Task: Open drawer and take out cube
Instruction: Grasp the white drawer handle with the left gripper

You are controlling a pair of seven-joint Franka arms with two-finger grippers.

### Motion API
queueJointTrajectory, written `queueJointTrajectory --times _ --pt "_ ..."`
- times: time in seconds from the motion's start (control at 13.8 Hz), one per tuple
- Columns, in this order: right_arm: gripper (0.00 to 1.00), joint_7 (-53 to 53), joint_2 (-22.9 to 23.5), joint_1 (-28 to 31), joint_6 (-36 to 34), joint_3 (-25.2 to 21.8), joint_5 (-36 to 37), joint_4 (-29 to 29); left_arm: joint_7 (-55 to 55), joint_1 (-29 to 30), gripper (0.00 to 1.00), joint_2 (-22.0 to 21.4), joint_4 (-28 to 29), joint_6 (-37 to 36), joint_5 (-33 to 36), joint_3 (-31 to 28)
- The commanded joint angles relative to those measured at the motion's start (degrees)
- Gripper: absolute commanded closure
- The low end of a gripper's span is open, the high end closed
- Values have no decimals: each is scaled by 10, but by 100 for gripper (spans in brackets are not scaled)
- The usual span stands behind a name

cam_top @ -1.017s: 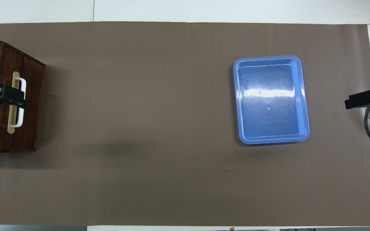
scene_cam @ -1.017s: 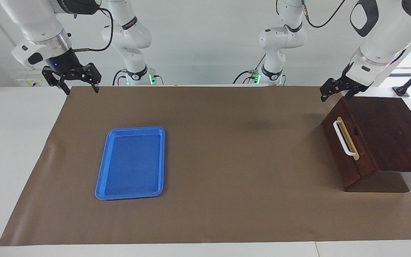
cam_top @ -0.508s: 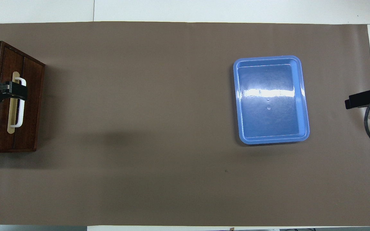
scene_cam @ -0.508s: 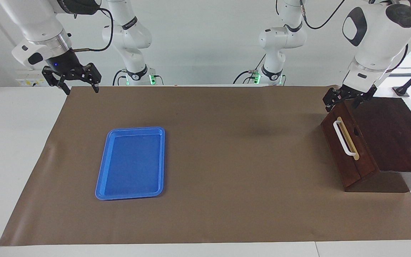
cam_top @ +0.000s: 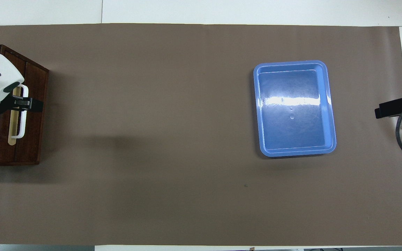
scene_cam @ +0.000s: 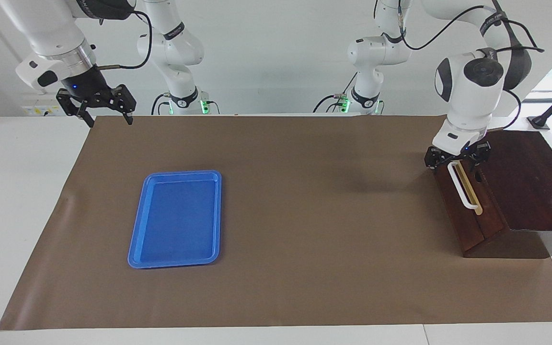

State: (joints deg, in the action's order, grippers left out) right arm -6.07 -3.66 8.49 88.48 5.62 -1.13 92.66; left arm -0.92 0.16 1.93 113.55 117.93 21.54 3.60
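Note:
The dark wooden drawer (scene_cam: 452, 207) is shut in the sloped front of its box (scene_cam: 527, 177) at the left arm's end of the table. Its white bar handle (scene_cam: 462, 189) lies over a tan strip. My left gripper (scene_cam: 455, 160) stands open, pointing down at the end of the handle nearer the robots, with its fingers still above the bar. In the overhead view the left gripper (cam_top: 23, 104) lies across the handle (cam_top: 22, 125). My right gripper (scene_cam: 96, 109) waits open in the air over the table's edge at the right arm's end. The cube is hidden.
A blue plastic tray (scene_cam: 176, 218) lies on the brown mat (scene_cam: 314, 230) toward the right arm's end, and nothing lies in it. In the overhead view the tray (cam_top: 294, 108) sits beside the right gripper's tip (cam_top: 389, 108).
The left gripper has come down from over the box's edge nearer the robots toward the handle's end, its wrist turned to point down. The right arm has not moved.

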Motion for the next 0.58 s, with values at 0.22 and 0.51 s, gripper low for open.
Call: queueJointTrajectory --times 0.22,0.51 --pt "0 3 -8 8 11 7 -8 10 -7 10 0 38 32 108 54 -6" --pt "0 6 -8 7 11 6 -4 11 -4 13 0 53 50 140 56 -7"
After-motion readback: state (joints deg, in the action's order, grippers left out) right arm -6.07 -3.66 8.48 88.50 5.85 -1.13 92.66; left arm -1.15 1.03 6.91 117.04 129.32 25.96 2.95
